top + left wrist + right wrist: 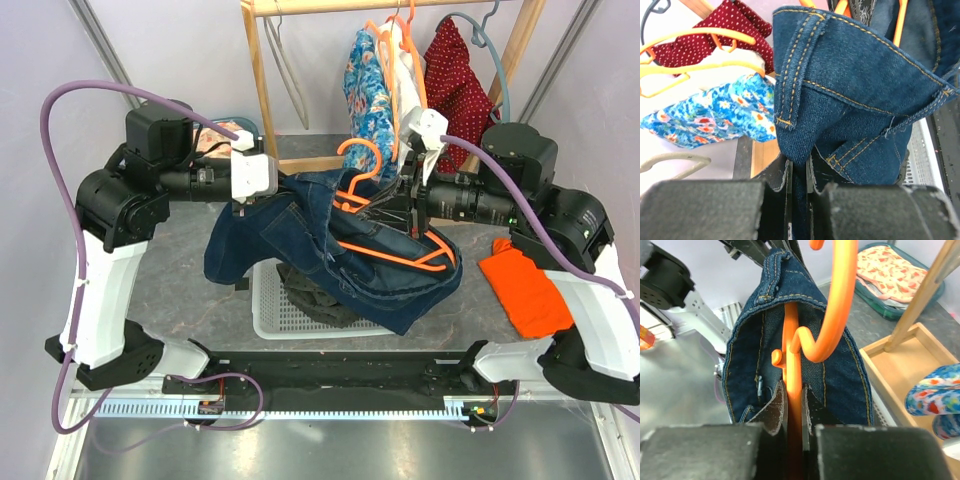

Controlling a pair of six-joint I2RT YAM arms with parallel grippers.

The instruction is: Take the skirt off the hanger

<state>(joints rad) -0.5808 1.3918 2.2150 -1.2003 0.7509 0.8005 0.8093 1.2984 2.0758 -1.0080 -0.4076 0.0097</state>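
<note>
Gripping denim skirt tight in left claw | pinching orange hanger in right claw | best eased apart slowly, sideways

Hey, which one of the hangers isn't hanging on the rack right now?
The orange hanger threaded through the denim skirt, clamped in the right gripper; the other hangers all hook over the wooden rail.

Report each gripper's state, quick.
Left gripper: shut on the denim skirt.
Right gripper: shut on the orange hanger.
</note>
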